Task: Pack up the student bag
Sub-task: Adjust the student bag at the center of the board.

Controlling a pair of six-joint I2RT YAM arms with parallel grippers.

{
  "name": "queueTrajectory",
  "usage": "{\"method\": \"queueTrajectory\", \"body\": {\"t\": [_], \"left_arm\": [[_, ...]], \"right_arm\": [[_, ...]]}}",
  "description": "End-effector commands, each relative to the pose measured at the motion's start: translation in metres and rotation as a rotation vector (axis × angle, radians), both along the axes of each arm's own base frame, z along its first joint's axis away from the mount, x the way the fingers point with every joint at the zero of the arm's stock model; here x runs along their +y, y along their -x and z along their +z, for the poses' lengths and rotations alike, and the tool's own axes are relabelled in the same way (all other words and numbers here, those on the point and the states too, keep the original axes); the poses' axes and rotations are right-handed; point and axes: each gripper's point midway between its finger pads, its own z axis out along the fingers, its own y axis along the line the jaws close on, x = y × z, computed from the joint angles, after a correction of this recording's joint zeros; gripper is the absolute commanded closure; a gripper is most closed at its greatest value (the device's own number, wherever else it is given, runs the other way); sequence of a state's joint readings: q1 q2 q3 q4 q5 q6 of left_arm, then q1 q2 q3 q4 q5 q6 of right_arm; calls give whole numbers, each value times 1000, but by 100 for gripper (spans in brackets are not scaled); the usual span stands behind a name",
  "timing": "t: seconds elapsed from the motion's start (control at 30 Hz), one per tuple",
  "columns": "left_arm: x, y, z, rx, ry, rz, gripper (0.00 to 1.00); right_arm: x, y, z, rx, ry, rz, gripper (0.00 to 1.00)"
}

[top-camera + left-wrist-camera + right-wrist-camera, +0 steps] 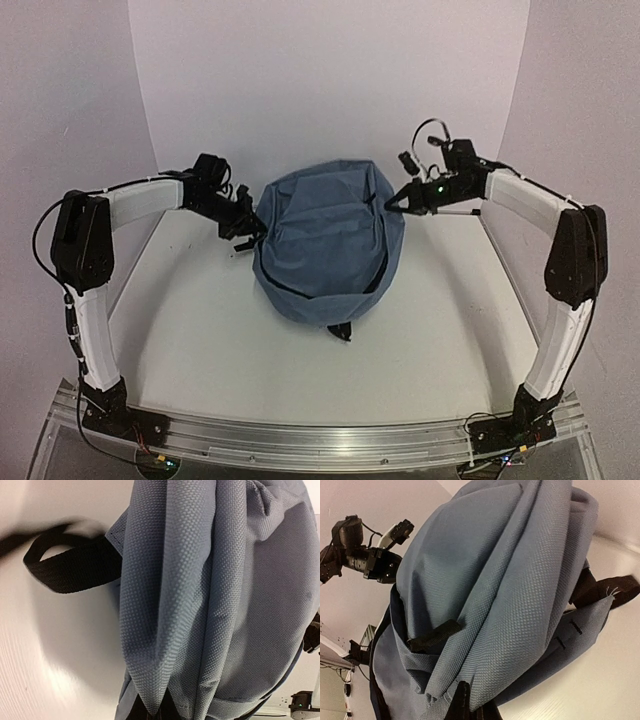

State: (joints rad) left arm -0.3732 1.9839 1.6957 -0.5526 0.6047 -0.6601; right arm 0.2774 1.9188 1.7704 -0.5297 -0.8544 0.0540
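- One student bag (325, 240) is held up over the middle of the desk (200, 340), toward its far side, between the two hands. It is a soft, slumped blue-grey sack with a rounded outline.
- Its cloth is a coarse, regular weave, gathered into long deep folds in both wrist views. A dark zipper (300, 290) curves across the near part.
- Black webbing shows in two spots: a flat strap loop (65, 570) hangs from the bag, and a short tab (434, 636) is sewn onto the cloth.
- The desk is smooth and matte white. Pale lilac walls (330, 90) close it in behind and at both sides, and an aluminium rail (320, 440) runs along the near edge.
- The left hand (243, 235) reaches in from the left with its elbow high, and is clenched on a fold at the bag's left edge.
- The right hand (392, 203) comes in from the right with its forearm roughly level, pinched tight on cloth at the bag's upper right edge.
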Motion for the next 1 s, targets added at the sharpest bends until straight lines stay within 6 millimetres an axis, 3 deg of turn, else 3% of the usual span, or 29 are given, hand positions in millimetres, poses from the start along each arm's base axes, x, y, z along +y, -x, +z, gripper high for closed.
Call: {"method": "queueTrajectory", "body": {"t": [0.0,0.17,0.23,0.3,0.43,0.5,0.53,0.63,0.7,0.77,0.87,0.97], "left_arm": [[8,8,8,-45,56,35,100],[21,27,-75,119,-30,52,100],[20,29,-95,163,-45,51,100],[21,29,-106,184,-55,55,100],[22,28,-108,185,-79,39,99],[22,30,-101,179,-81,25,96],[22,33,-97,182,-82,18,89],[25,42,-77,165,-93,-2,52],[32,42,-56,126,-128,0,23],[41,40,-35,88,-171,3,4],[54,36,-6,41,-209,5,0],[69,26,27,-22,-230,26,0]], "right_arm": [[29,43,-34,44,-10,108,100],[38,53,-111,86,95,99,100],[38,55,-137,132,123,96,100],[36,57,-155,169,143,88,100],[30,63,-164,196,165,73,86],[26,63,-162,179,182,62,77],[24,61,-159,171,186,56,67],[11,53,-138,153,179,33,35],[-1,42,-117,104,181,25,22],[-14,31,-94,59,186,14,12],[-28,17,-59,-28,203,1,2],[-39,6,-22,-114,208,-31,2]]}}
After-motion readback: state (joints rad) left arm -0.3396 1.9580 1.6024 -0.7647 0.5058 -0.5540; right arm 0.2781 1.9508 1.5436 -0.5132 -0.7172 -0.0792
